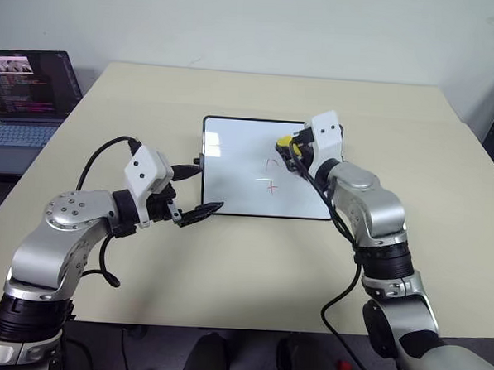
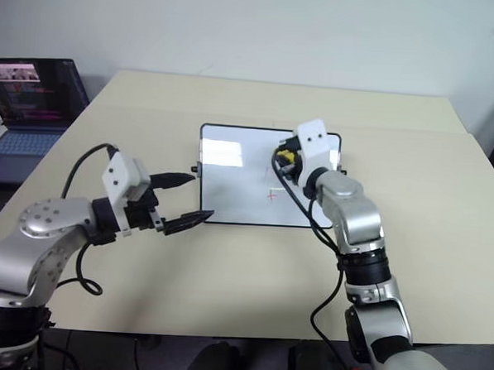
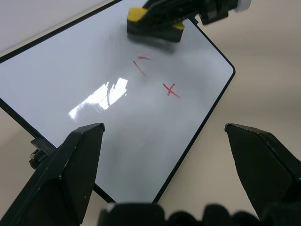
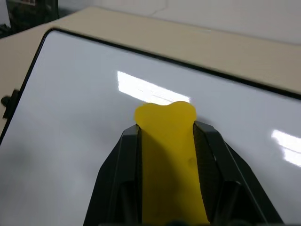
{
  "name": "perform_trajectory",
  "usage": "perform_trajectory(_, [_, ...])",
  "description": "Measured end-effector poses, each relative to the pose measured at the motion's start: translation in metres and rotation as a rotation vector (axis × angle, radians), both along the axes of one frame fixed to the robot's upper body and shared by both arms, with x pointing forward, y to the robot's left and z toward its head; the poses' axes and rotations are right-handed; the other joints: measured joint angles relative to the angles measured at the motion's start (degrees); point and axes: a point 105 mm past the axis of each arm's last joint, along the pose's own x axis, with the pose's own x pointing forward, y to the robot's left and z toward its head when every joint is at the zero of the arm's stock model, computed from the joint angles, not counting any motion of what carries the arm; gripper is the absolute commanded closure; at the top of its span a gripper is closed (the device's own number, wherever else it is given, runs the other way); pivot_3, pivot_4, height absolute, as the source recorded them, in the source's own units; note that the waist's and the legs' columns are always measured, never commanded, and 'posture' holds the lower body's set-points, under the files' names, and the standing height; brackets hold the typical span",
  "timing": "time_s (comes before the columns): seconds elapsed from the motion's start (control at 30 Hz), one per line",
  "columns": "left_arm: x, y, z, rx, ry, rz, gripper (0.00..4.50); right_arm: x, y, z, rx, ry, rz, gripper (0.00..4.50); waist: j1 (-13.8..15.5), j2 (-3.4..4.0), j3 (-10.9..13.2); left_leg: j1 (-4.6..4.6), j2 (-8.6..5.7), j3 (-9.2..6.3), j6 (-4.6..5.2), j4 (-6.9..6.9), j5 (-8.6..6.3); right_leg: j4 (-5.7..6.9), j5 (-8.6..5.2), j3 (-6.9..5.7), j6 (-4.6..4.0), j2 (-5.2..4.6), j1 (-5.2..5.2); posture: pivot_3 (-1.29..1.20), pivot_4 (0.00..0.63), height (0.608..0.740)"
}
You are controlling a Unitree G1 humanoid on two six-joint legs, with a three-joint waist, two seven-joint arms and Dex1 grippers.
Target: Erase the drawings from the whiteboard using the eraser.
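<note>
The whiteboard (image 1: 240,164), white with a thin black frame, lies flat in the middle of the table. The drawings (image 1: 270,176) are thin red marks on its right half: a short stroke, a dash and a plus sign (image 3: 170,90). My right gripper (image 1: 289,147) is shut on the yellow eraser (image 4: 169,160), which it holds over the board's far right part, just beyond the red marks. My left gripper (image 1: 199,191) stands open at the board's near left edge, one finger by the side knob and one by the near left corner.
An open laptop (image 1: 24,99) sits at the far left, beside the table. The beige table (image 1: 226,258) has free room in front of the board and on both sides. Black cables trail from both wrists.
</note>
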Motion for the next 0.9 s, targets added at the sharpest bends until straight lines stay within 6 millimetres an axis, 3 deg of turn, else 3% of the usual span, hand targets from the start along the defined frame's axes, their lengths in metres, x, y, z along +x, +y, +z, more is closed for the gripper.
perform_trajectory(0.1, [0.0,0.0,0.0,0.0,-0.001,0.0,0.0,0.007,-0.001,0.002,-0.011,-0.019,-0.025,3.34,0.0,0.0,0.0,0.0,0.0,0.01,0.0,-0.02,0.0,-0.06,-0.01,0.0,0.0,0.01,0.0,0.0,0.15,0.74])
perform_trajectory(0.17, [0.0,0.0,0.0,0.0,-0.001,0.001,0.0,0.01,0.001,-0.009,-0.024,0.015,-0.024,3.34,0.0,0.0,0.0,-0.03,0.0,0.02,0.0,-0.02,0.0,-0.1,0.0,0.01,0.0,0.0,0.0,0.0,0.15,0.74])
perform_trajectory(0.43, [-0.003,-0.002,-0.001,0.003,-0.003,-0.002,0.0,-0.001,0.018,-0.028,-0.066,0.042,0.068,3.34,0.0,-0.02,0.0,0.04,0.01,0.02,0.0,0.02,0.0,0.02,0.0,0.02,0.0,0.0,0.03,0.0,0.15,0.74])
perform_trajectory(0.6, [-0.003,-0.001,-0.002,0.003,0.001,0.002,0.0,0.0,0.014,-0.023,-0.085,0.026,0.056,3.34,0.0,0.0,0.0,0.01,0.0,-0.01,0.0,0.02,0.0,0.02,0.0,-0.01,0.0,0.0,0.02,0.0,0.15,0.74])
perform_trajectory(0.77, [-0.003,-0.001,-0.002,0.002,0.001,0.004,0.0,0.001,0.018,-0.003,-0.084,-0.038,0.046,3.34,-0.1,0.01,0.0,-0.01,0.02,0.01,0.0,-0.03,-0.01,-0.09,-0.01,0.0,0.0,0.02,0.0,0.0,0.15,0.74])
perform_trajectory(0.9, [-0.003,-0.001,-0.002,0.001,-0.001,0.008,0.0,-0.001,0.028,-0.007,-0.096,-0.033,0.068,3.34,0.0,0.01,0.0,-0.05,0.02,0.01,0.0,-0.05,-0.01,-0.18,-0.01,0.01,-0.01,0.01,0.0,0.0,0.15,0.74])
